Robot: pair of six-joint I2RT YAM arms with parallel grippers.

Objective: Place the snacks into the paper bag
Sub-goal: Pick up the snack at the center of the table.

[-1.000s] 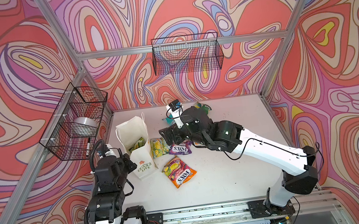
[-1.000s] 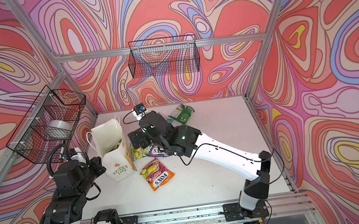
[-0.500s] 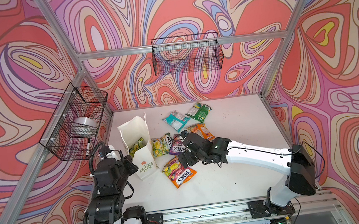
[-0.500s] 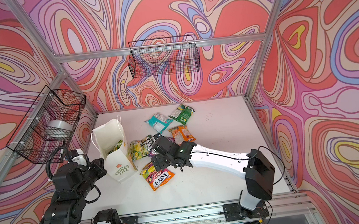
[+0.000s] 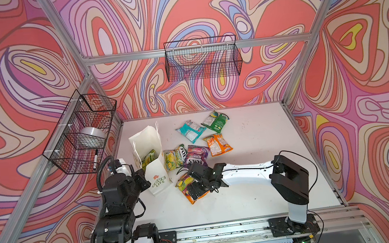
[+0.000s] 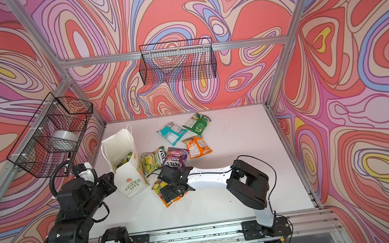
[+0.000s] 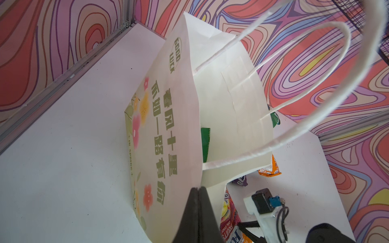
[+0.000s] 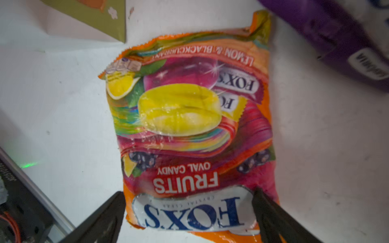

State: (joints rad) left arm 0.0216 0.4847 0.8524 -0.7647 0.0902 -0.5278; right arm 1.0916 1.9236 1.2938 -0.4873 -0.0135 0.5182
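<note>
My left gripper (image 7: 198, 190) is pinched tight on the rim of the tall white paper bag (image 5: 146, 139), which stands with a yellow-green packet (image 5: 149, 157) inside. Just beside it, my right gripper (image 8: 189, 210) is spread wide, straddling the end of the orange glossy FOX'S fruit-candy packet (image 8: 185, 117) lying flat on the white table (image 5: 259, 194).

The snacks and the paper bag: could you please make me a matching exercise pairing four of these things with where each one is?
Things
1. teal packet
2. purple packet
3. FOX'S Fruits packet
4. paper bag

Places
A. pinched at its rim by the shut left gripper
B. under the open right gripper
C. far side of the table, beside the dark green packet
D. between the yellow-green packet and the orange packet

Pairs: 1-C; 2-D; 3-B; 4-A
</note>
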